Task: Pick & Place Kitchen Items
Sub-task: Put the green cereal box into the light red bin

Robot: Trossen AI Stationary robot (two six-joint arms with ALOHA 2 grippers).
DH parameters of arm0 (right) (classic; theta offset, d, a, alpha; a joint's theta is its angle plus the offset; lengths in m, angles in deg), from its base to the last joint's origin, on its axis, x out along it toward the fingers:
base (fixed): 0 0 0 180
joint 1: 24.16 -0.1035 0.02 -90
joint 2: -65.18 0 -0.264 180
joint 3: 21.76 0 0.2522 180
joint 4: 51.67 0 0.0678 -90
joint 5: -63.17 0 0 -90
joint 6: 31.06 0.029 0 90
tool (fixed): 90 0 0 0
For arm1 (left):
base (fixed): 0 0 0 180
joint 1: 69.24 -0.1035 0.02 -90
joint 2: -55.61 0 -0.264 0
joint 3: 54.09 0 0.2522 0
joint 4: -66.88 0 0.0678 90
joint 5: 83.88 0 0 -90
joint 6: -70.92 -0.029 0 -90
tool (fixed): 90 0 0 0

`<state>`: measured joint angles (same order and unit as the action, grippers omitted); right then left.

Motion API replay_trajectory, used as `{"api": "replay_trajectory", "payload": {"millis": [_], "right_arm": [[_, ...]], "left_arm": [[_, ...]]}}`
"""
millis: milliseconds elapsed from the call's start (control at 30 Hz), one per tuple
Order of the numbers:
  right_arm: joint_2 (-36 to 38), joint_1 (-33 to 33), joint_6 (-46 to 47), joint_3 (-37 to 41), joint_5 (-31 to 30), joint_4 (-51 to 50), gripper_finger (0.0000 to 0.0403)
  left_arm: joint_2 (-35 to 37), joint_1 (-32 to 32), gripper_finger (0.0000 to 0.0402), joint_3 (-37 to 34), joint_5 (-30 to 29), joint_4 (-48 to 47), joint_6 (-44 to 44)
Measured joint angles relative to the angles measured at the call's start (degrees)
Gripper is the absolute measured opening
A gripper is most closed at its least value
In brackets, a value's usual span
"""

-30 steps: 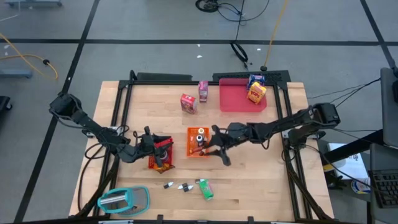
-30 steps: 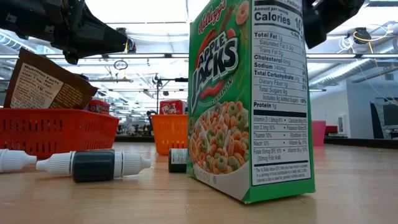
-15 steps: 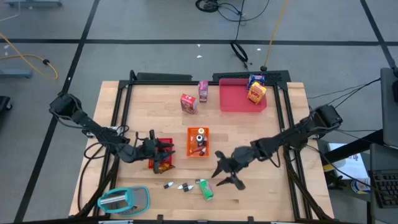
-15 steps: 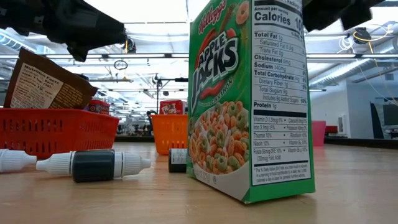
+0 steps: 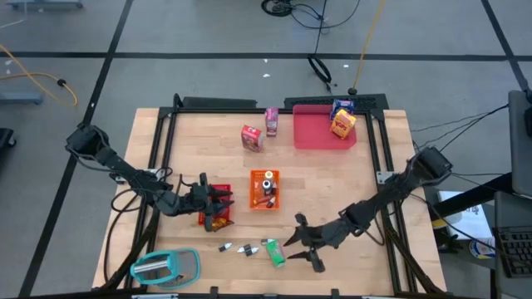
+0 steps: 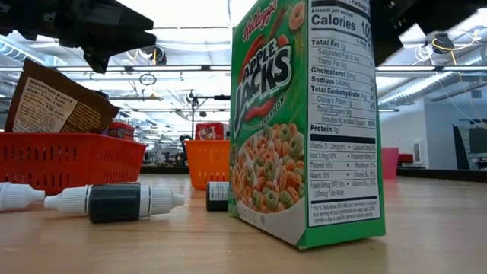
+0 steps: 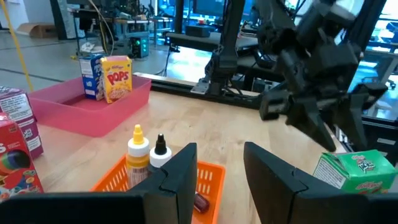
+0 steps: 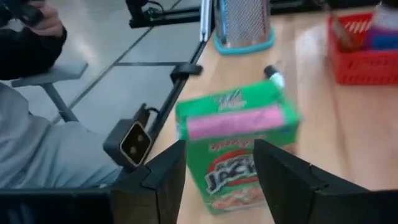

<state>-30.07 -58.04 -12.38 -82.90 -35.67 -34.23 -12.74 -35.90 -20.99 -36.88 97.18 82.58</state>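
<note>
The green Apple Jacks carton stands upright on its base near the table's near edge, large in the low view. My right gripper hovers open just right of it, and the carton shows ahead of its fingers. Small dropper bottles lie on their sides left of the carton. My left gripper is open over the red bin, which holds a brown packet. Bottles stand in the orange bin.
A pink tray at the far right holds a blue and a yellow carton. A red carton and a pink carton stand left of it. A teal-rimmed object lies at the near left corner. A person's sleeve shows beyond the table.
My right gripper has swung from beside the orange bin toward the table's near edge and now hovers next to the green carton. My left gripper has stayed over the red bin. Nothing on the table has moved.
</note>
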Motion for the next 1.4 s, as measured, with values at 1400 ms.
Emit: {"api": "replay_trajectory", "payload": {"millis": [1400], "right_arm": [[-10.0,-2.3,6.1,-4.7,-4.6,2.4,0.0183]], "left_arm": [[-6.4,-0.1,0.0133,2.0,22.0,3.3,5.5]]}}
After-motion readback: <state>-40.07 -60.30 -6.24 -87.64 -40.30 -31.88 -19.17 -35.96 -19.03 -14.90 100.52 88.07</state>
